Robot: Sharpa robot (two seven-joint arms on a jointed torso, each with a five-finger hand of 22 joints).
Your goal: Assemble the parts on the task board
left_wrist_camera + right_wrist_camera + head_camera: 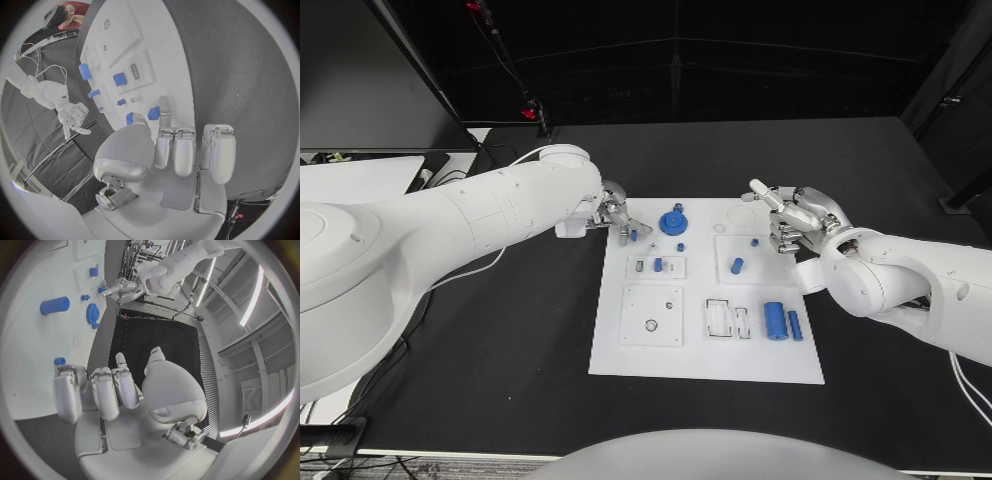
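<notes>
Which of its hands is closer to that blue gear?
Left. The left hand sits just beside the gear at the board's far left edge; the right hand is farther, past the opposite edge.

white arms, silver hands

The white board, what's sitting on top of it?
Small blue parts lie on the task board, including a round gear. The left hand covers its far left corner.
</notes>
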